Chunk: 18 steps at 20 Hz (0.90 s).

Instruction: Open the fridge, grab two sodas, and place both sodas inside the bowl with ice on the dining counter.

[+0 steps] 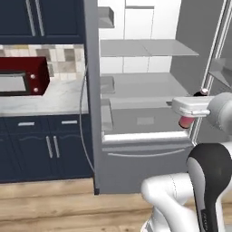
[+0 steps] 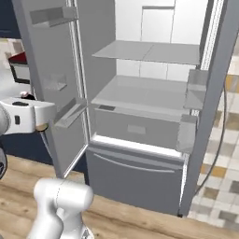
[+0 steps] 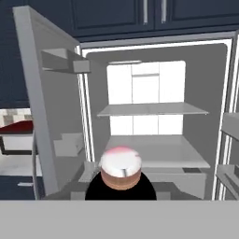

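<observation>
- Bottle (image 3: 121, 170): lower centre of the hand view, seen end-on; pink body with a pale round end facing the camera and a dark cap below it. In the left base view its pink end (image 1: 185, 121) shows under the white hand at right centre.
- Pincer (image 1: 192, 113): right centre of the left base view, clamped on the bottle, in front of the open fridge. Fingertips are hidden by the bottle in the hand view.
- Fridge (image 2: 140, 177): grey, both doors swung open; white interior, grey shelves bare. Fills the centre of the right base view and the centre and right of the left base view (image 1: 136, 154). Lower drawer shut.
- Left door (image 2: 51, 84): left of the right base view, with small grey door bins.
- Microwave (image 1: 22, 77): dark red, upper left of the left base view, standing on the pale tabletop (image 1: 45, 102) over navy cabinets.
</observation>
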{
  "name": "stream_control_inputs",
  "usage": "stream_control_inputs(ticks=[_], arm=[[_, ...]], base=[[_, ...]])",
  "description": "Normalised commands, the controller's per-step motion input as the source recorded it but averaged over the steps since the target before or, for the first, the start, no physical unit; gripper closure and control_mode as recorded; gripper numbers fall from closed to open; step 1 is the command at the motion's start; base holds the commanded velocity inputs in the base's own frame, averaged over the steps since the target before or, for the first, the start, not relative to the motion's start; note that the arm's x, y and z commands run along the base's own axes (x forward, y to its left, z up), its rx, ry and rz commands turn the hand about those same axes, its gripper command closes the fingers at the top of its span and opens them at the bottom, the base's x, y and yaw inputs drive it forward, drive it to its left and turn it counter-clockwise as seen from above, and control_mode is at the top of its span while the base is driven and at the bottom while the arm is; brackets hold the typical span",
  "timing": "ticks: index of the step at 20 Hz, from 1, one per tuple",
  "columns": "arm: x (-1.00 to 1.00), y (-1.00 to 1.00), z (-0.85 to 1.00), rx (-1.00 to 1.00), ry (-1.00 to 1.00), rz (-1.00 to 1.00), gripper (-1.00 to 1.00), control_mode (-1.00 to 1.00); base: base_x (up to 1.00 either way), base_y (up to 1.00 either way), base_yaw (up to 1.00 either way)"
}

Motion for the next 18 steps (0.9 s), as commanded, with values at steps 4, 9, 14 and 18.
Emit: stream_control_inputs(ticks=[4, 9, 14, 18], arm=[[0.00, 0.00, 0.00, 0.00, 0.00, 0.00, 1.00, 1.00], [0.00, 0.00, 0.00, 0.00, 0.00, 0.00, 1.00, 1.00], [0.00, 0.00, 0.00, 0.00, 0.00, 0.00, 1.00, 1.00], [0.00, 0.00, 0.00, 0.00, 0.00, 0.00, 1.00, 1.00]], base=[[-0.22, 0.42, 0.44], [-0.05, 0.54, 0.51], [0.00, 0.57, 0.54], [0.00, 0.52, 0.56]])
